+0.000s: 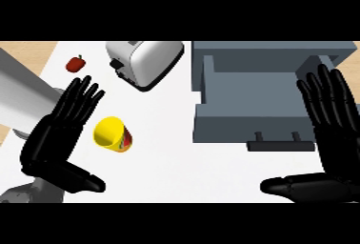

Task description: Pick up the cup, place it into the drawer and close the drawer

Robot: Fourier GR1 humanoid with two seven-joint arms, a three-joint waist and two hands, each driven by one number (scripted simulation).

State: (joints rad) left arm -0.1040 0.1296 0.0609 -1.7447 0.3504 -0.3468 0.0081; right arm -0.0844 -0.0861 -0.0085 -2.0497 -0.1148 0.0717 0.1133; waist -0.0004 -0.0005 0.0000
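Bench (175,167) white. Drawer (246,114) stands open on my right. Toaster (144,62) sits behind. My left hand (60,138) and right hand (330,128): fingers straight, holding nothing. Yellow cup (112,135) stands upright just beside left hand. Red pepper (76,63) far left.

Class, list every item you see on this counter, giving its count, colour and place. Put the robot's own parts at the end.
cup: one, yellow with a red and green pattern, standing upright left of centre on the white counter.
toaster: one, silver, top centre.
pepper: one, red, top left.
drawer: one, grey, open, right of centre, handle towards the robot.
left hand: one, black, open, just left of the cup.
right hand: one, black, open, at the right edge over the drawer.
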